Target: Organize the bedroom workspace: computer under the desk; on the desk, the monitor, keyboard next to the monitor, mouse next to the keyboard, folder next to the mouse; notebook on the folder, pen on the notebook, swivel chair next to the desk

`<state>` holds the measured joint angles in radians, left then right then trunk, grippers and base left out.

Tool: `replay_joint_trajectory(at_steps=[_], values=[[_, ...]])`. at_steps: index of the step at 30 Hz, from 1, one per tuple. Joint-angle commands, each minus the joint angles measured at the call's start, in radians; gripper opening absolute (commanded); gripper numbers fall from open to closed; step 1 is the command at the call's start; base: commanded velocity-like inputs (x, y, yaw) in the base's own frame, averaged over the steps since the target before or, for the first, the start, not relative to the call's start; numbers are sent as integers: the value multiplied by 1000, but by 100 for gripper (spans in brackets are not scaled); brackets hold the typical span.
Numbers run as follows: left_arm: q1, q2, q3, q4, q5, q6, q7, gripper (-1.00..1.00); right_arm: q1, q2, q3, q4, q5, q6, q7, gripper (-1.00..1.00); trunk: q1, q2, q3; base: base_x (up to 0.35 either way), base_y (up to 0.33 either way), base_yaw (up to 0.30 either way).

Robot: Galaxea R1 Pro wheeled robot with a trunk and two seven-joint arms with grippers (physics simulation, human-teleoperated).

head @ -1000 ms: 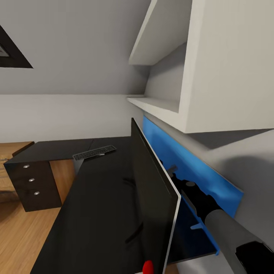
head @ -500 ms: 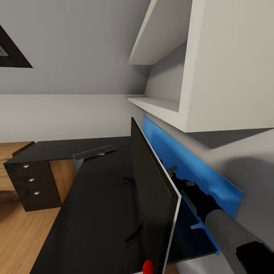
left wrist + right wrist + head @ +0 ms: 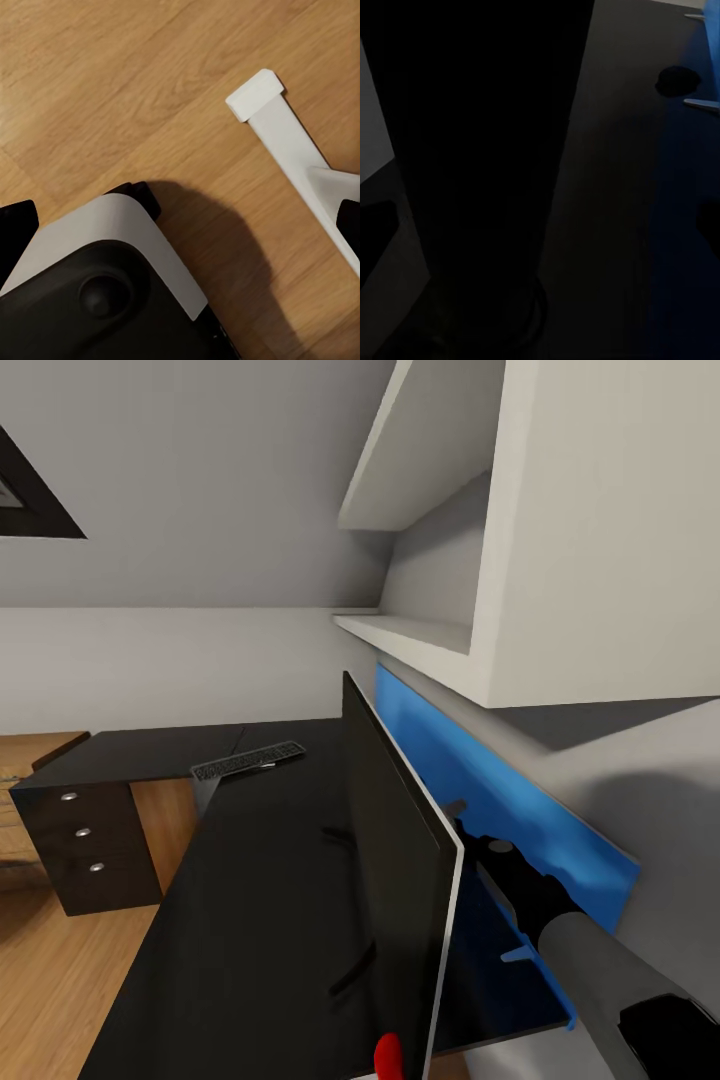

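Standing edge-on upon the desk (image 3: 250,920), glossy black top stretching toward the far wall; monitor (image 3: 395,860) rising upright near the blue back panel (image 3: 480,780), red dot (image 3: 386,1052) glowing at its near lower corner; so the monitor step judged done or very nearly so. Reaching in behind the screen, between it and the blue panel: right arm (image 3: 590,970), grey forearm ending in a dark wrist, fingers hidden by the screen; impossible telling how wide the right pincer is parted or whether anything is clasped in it. Looking from the right wrist at a dark broad column, likely the monitor's stand (image 3: 487,150), planted on the dim desk surface, blue panel edging one side. Lying flat at the far bend of the desk, well apart from the monitor: keyboard (image 3: 247,760); on the desk already, yet probably needing bringing closer to count as next to the screen. Pointing down at light wood floor (image 3: 112,90) from the left wrist, with a white desk foot (image 3: 289,142) and part of the robot's own base (image 3: 97,292) showing; left pincer's state impossible telling. Remaining, by this judgement: mouse, folder, notebook, pen, chair and computer, all awaiting checking or placing.
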<state>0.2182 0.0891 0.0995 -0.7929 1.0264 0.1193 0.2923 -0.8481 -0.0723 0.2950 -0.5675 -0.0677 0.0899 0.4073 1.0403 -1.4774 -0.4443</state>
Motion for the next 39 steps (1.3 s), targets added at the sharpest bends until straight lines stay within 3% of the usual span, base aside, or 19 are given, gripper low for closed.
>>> replay_joint_trajectory(at_steps=[1,27,39], values=[[1,0,1,-3,6,5,5,100,-1,-1,4,-2,-6,7,-1,100,0,-1,-1,0,0,0],[1,-1,-11,-4,-4,-7,7,100,0,-1,3,-3,-6,7,-1,100,0,-1,-1,-15,0,0],[1,0,-11,-5,-3,-6,6,100,0,-1,3,-3,-6,7,-1,100,0,-1,-1,-115,0,0]])
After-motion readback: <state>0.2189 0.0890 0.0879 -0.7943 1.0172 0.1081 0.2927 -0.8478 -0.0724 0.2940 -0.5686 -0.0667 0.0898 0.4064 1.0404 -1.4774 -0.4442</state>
